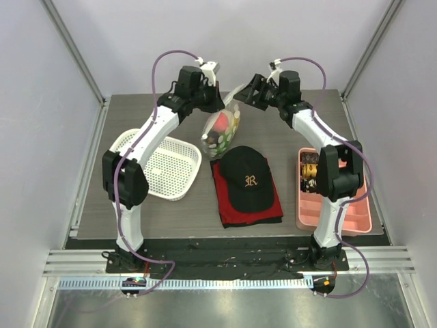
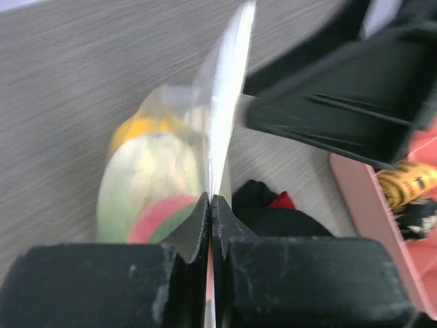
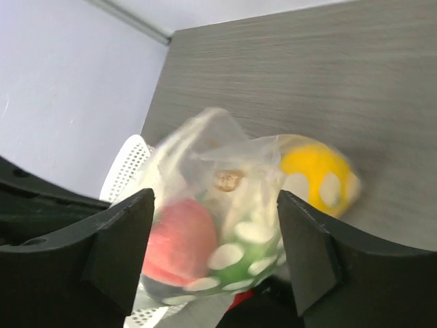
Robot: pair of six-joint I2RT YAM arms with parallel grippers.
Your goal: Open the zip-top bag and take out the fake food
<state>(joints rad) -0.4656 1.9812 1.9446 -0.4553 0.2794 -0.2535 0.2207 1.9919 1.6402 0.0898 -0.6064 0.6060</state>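
Step in hand: opening; nothing out yet.
- zip-top bag (image 1: 222,130) held up by top, near far edge of tabletop (image 1: 136,109), mid-width, just beyond black cap (image 1: 244,176).
- left gripper (image 2: 210,203) pressed together, pinching bag's thin top edge.
- right gripper (image 3: 215,246) spread, fingers either side of bag, no grip.
- fake food (image 3: 181,242) all inside.

Next, judged: right pinches opposite lip, pulls apart. Floppy film may slip.

The bag (image 1: 222,130) sits at the rear middle of the bench (image 1: 293,140), with the food (image 1: 220,124) inside it. Directly in front, the cap (image 1: 246,179) rests on the cloth (image 1: 232,208). The basket (image 1: 164,167) lies to their left, the tray (image 1: 355,222) at the right edge. The left pincer (image 2: 210,205) and right pincer (image 1: 248,96) flank the bag's rear end.
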